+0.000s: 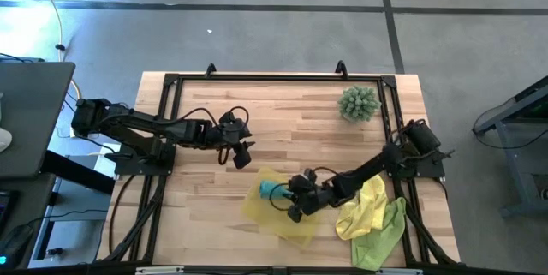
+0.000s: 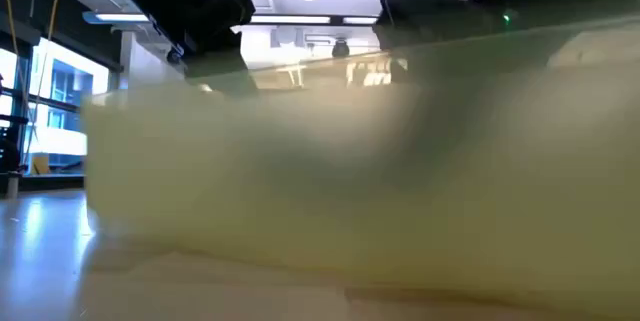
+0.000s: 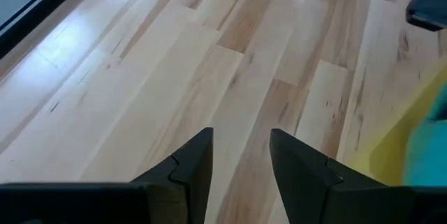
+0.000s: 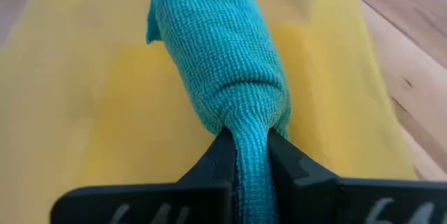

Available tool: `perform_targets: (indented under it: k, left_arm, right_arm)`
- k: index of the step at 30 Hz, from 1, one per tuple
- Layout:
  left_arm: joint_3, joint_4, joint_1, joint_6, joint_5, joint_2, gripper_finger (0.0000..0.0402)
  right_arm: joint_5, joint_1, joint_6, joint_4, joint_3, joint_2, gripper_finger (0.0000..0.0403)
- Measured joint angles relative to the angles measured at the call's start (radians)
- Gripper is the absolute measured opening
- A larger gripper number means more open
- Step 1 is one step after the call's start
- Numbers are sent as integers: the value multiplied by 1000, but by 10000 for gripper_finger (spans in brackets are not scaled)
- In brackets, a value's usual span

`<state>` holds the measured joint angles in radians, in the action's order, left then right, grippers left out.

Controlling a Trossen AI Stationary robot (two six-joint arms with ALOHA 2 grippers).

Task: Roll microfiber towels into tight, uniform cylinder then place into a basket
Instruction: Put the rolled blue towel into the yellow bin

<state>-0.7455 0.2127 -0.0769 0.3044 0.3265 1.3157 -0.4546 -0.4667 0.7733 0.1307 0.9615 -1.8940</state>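
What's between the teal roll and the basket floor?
Nothing visible. The right gripper, fingers shut on the rolled teal towel, already holds it over the yellow basket, whose floor under it is bare.

- The left gripper [image 3: 241,165] is seen low in the frame, its two dark jaws held apart with a clear gap between them.
- Nothing is held between the jaws; bare desk [image 3: 174,63] of pale wooden planks is seen through the gap.
- The gripper is poised above the desk.
- A yellow basket [image 3: 391,147] is seen at one edge, with a blurred teal towel [image 3: 429,158] lying against it.
- A dark part of the other arm [image 3: 427,9] is seen farther off, near the frame's corner.
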Motion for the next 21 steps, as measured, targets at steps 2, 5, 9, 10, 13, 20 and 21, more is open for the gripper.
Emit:
perform_targets:
  k: [2,5,9,10,13,20,21]
  left_arm:
    - [0,0,0,-1,2,0,131]
    - [0,0,0,-1,3,0,131]
    - [0,0,0,-1,3,0,131]
    - [0,0,0,-1,3,0,131]
    - [0,0,0,-1,3,0,131]
    - [0,1,-1,5,2,0,131]
    - [0,1,-1,5,2,0,131]
  right_arm:
    - [20,7,-34,6,0,16,14]
    - [36,9,-15,11,0,50,14]
    - [2,-2,128,6,0,59,20]
    - [-23,-10,163,8,0,59,23]
    - [-98,-37,222,8,0,49,26]
    - [-125,-69,240,-101,142,-29,29]
    - [-112,-71,230,-151,184,-47,29]
